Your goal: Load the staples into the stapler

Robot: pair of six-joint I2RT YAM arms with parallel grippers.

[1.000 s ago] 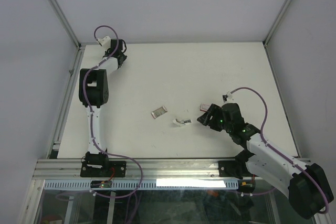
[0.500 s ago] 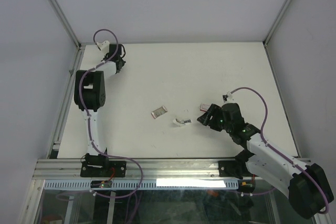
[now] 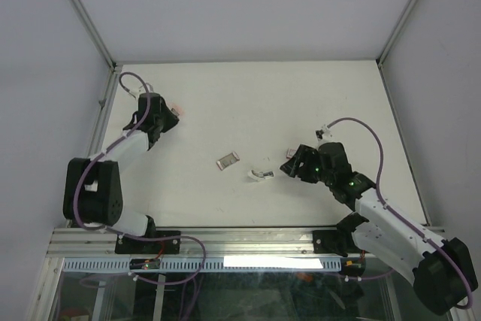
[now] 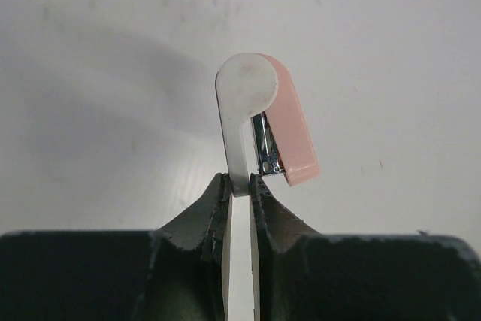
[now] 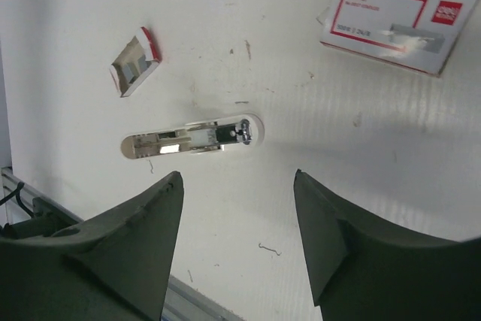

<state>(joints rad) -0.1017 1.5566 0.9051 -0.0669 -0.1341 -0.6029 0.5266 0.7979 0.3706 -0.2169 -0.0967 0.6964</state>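
The left fingers [image 3: 165,115], clamped on the pink-and-white stapler [image 4: 259,122], have swung from the far corner toward the staples [image 3: 228,161] lying mid-surface. The right fingers [image 3: 288,165] hover wide and empty over a white oval part [image 5: 192,134]. Loading has not yet begun.

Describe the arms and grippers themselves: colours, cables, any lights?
The left arm and right arm have white links, black joint housings and looping purple cables. Green lights glow near the right wrist. The left gripper and right gripper have dark wedge-shaped fingers.
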